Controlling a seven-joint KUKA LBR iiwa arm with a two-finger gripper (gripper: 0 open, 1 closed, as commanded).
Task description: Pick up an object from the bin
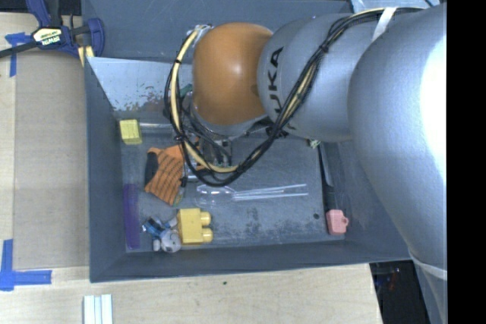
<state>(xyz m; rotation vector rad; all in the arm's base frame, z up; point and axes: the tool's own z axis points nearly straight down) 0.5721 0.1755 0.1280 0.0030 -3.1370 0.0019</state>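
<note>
My gripper (216, 151) hangs below the arm's orange cover over the middle left of the bin, mostly hidden by cover and cables. Just to its left lies an orange cloth-like piece with dark stripes (165, 173), touching or nearly touching the gripper's body. A clear plastic spoon (254, 193) lies on the floor right beneath and to the right of it. A yellow toy block (194, 226) sits nearer the front wall, below the gripper.
A small yellow cube (130, 132) rests at the left wall. A purple stick (131, 215) and a small blue-and-white item (160, 233) lie in the front left corner. A pink piece (336, 221) and a black rod (325, 177) are at the right.
</note>
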